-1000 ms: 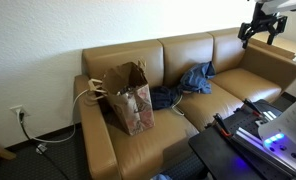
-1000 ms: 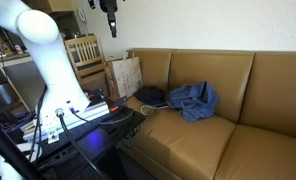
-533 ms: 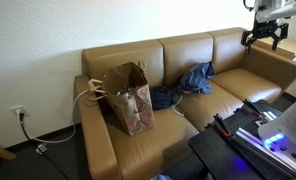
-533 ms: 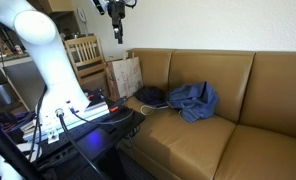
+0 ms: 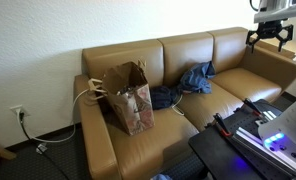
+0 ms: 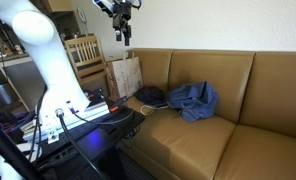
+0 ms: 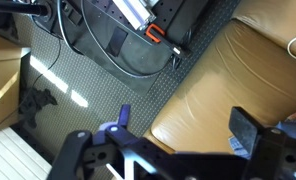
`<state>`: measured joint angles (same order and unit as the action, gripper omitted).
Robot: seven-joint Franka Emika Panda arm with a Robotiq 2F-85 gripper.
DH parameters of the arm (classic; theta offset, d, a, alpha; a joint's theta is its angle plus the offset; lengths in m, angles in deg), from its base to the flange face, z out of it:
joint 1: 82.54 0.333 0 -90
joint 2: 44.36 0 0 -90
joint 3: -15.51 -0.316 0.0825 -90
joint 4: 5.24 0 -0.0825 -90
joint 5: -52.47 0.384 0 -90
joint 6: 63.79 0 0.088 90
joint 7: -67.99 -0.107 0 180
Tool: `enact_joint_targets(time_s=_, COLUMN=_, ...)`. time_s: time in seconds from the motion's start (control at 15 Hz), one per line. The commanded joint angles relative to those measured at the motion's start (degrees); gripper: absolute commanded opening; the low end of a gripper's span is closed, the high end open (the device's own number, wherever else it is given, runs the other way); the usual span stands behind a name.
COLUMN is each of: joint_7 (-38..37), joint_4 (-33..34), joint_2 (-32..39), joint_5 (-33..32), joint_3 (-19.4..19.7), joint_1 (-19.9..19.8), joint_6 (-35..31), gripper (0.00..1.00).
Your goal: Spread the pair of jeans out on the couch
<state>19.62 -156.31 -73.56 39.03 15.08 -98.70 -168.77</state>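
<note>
A crumpled pair of blue jeans (image 5: 196,77) lies bunched on the middle cushion of the tan couch (image 5: 233,88), also seen in an exterior view (image 6: 196,98). A dark garment (image 5: 165,97) lies beside it. My gripper (image 5: 267,38) hangs open and empty high in the air, well above and away from the jeans; it also shows in an exterior view (image 6: 121,33). In the wrist view the open fingers (image 7: 183,128) frame a bare couch cushion (image 7: 203,95), with only a sliver of blue cloth at the right edge.
A brown paper bag (image 5: 129,95) stands on the end cushion, also visible in an exterior view (image 6: 124,74). A black bench with cables (image 7: 148,30) stands in front of the couch. A wooden chair (image 6: 83,52) stands behind.
The gripper has drifted sideways along the couch's length while staying high; it remains open. The jeans and bag have not moved.
</note>
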Motion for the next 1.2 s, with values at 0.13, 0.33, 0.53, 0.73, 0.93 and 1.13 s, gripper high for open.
enact_joint_targets(time_s=0.13, joint_7=-6.6, joint_4=4.7, joint_2=9.7, joint_5=-0.8, joint_3=7.0, joint_1=-5.8, joint_6=-13.6, gripper=1.00)
enact_joint_targets(time_s=0.33, joint_7=-4.9, joint_4=3.5, joint_2=6.2, joint_5=0.0, joint_3=8.0, joint_1=-5.0, joint_6=-11.7, gripper=1.00)
enact_joint_targets(time_s=0.53, joint_7=-5.7, joint_4=5.8, joint_2=10.1, joint_5=0.2, joint_3=8.6, joint_1=-4.6, joint_6=-12.0, gripper=1.00)
enact_joint_targets(time_s=0.73, joint_7=-15.2, joint_4=5.9, joint_2=15.9, joint_5=0.4, joint_3=8.5, joint_1=-5.2, joint_6=-21.0, gripper=1.00)
enact_joint_targets(time_s=0.93, joint_7=-21.4, joint_4=6.7, joint_2=24.1, joint_5=7.1, joint_3=10.1, joint_1=-4.0, joint_6=-32.7, gripper=1.00)
enact_joint_targets(time_s=1.13, joint_7=-25.4, joint_4=7.6, joint_2=31.7, joint_5=12.7, joint_3=10.6, joint_1=-2.2, joint_6=-47.4, gripper=1.00)
